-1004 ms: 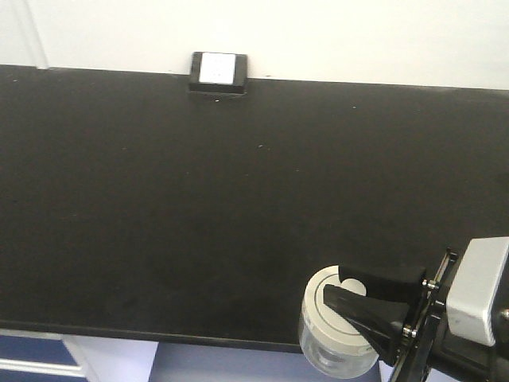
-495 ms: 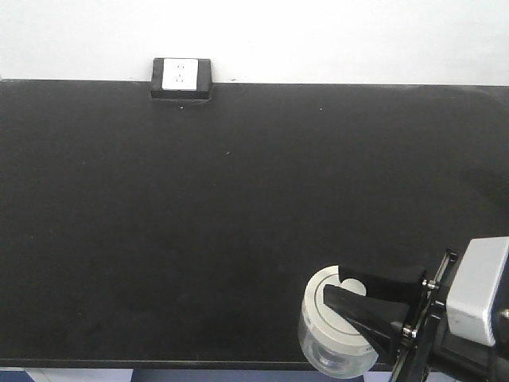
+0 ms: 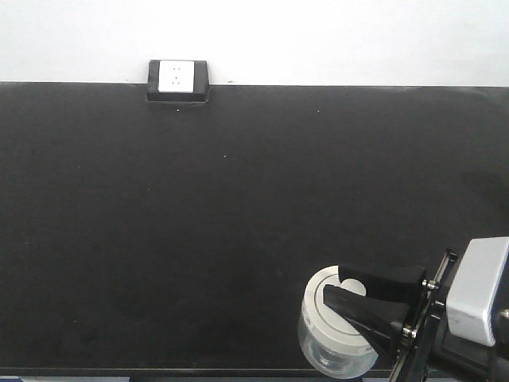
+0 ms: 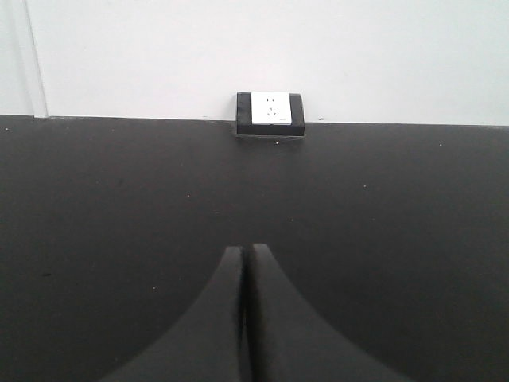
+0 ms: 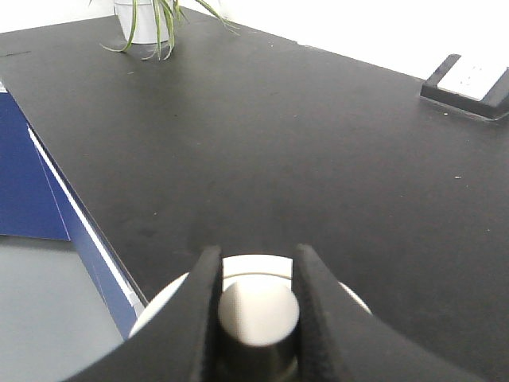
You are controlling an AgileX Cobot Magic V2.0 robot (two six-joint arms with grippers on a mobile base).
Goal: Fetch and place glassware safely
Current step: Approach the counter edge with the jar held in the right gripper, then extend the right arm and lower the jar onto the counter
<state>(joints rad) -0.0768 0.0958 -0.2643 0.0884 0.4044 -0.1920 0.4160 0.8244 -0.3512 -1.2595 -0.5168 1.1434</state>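
Observation:
The glassware (image 3: 321, 301), a squat clear jar with a cream-white lid, hangs at the lower right of the front view, over the black table (image 3: 199, 199) near its front edge. My right gripper (image 3: 334, 285) is shut on the knob of its lid. In the right wrist view the knob (image 5: 258, 312) sits between the two black fingers (image 5: 208, 294) and the lid rim shows on both sides. Whether the jar touches the table cannot be told. In the left wrist view my left gripper (image 4: 247, 248) is shut with nothing in it, low over the table.
A black socket box with a white face (image 3: 178, 79) stands at the table's back edge against the white wall. A potted plant (image 5: 143, 20) stands at a far corner. A blue cabinet (image 5: 32, 183) lies below the table's front edge.
The view has shifted: the socket box slid left and the table's front edge dropped lower in the frame. The jar stays in the right gripper, now over the table top.

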